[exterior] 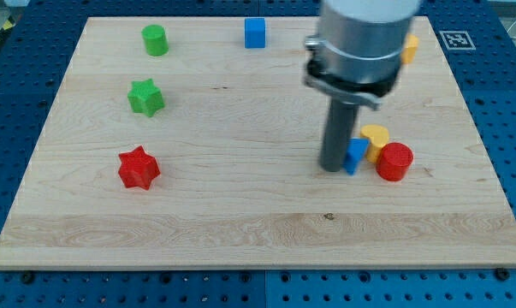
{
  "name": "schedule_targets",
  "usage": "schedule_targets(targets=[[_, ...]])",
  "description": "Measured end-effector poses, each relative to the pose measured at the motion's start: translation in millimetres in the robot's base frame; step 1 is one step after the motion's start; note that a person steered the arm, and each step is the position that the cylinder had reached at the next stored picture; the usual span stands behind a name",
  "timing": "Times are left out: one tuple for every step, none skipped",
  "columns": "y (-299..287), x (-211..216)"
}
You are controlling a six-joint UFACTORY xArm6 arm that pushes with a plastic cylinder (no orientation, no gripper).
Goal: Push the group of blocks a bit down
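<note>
my tip [332,168] touching blue block [355,156] | yellow heart [376,139], red cylinder [394,162] adjoining | no gripper fitted

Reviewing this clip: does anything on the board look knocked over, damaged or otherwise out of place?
Nothing stands out. My tip sits just left of the small blue block, which clusters with the yellow block and red cylinder. One orange block is half hidden behind the arm.

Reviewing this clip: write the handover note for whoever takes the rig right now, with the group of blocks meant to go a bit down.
My tip sits on the board, against the left side of the small blue block.
The group: that block, the yellow block and the red cylinder, clustered at the view's right.
Done: cannot tell from this frame.
Left: get above the group and push it toward the view's bottom.
</note>
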State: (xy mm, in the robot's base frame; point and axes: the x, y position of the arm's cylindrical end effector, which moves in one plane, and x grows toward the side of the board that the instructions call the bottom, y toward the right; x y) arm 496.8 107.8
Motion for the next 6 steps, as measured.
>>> schedule_targets(targets=[[42.4, -9.6], [56.3, -10.9], [55.9, -15.0], [39.3, -24.4], [30.4, -43.4], [28.9, -68.6]])
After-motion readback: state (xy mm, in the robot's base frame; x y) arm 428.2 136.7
